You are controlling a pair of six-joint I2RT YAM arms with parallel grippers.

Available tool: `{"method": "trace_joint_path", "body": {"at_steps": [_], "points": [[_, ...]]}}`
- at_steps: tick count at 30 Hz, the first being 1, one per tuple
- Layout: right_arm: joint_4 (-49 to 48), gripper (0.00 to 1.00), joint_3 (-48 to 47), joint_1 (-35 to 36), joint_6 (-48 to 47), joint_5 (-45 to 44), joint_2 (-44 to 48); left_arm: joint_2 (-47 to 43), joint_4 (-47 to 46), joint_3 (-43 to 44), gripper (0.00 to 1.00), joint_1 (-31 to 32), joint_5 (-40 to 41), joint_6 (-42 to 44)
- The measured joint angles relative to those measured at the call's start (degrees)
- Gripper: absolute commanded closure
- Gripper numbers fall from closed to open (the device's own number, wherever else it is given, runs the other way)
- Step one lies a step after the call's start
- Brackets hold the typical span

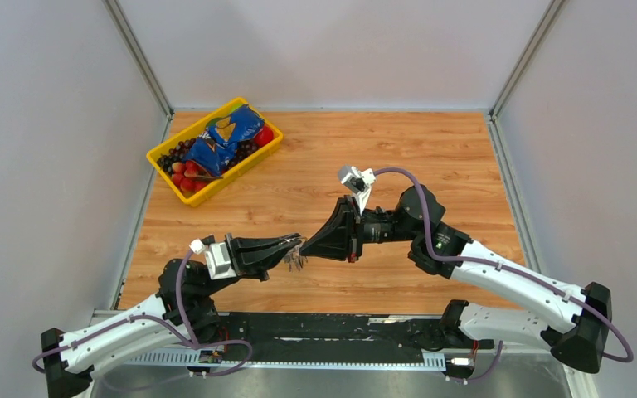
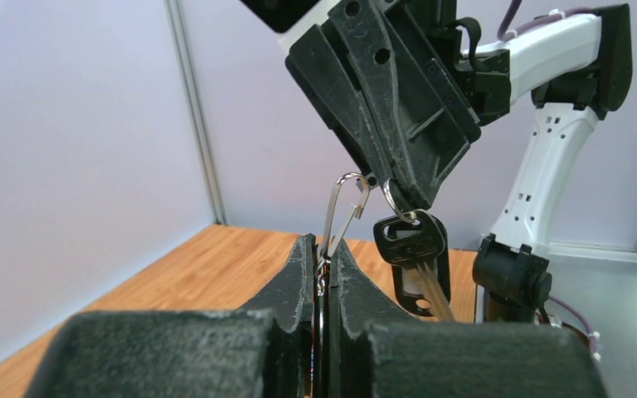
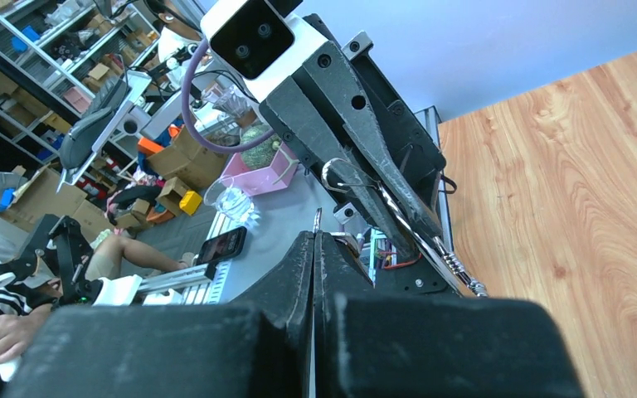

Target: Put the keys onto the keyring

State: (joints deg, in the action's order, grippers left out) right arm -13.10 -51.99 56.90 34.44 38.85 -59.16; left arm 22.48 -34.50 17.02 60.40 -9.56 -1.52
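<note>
The two claws are seen tip to tip over the wooden worktop (image 1: 431,149). They are about halfway between its left and right edges and closer to the near edge than the far one.

The left claw (image 1: 296,245) is squeezed tight, with no gap left between its fingers. The keyring (image 2: 345,207) is held in it. The thin silver wire loop is seen sticking up from the fingertips, lifted off the wood.

The right claw (image 1: 308,246) is squeezed tight too. The black key (image 2: 410,239) is held by the little loop at its top, which is pinched in the very tip of this claw. The key is left hanging down just beside the keyring. It cannot be told if the two are touching.

Some small metal bits (image 1: 295,262) are seen hanging under the left claw, but they are too small to be told apart.

A yellow basket (image 1: 159,162) is set at the far left corner of the worktop. A blue bag (image 1: 224,137) and some red and dark fruit (image 1: 184,174) are kept inside it.
</note>
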Motion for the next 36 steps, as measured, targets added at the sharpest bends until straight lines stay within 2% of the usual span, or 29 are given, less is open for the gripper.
{"method": "trace_joint_path", "body": {"at_steps": [14,36], "points": [[-5.79,1.0,0.2,0.0,5.92,-0.02,-4.22,-0.46,-2.62,-0.15,1.0,0.0,-1.42,0.46],[-9.68,1.0,0.2,0.0,8.24,-0.74,-4.42,-0.35,-3.1,-0.15,1.0,0.0,-2.16,0.46]]}}
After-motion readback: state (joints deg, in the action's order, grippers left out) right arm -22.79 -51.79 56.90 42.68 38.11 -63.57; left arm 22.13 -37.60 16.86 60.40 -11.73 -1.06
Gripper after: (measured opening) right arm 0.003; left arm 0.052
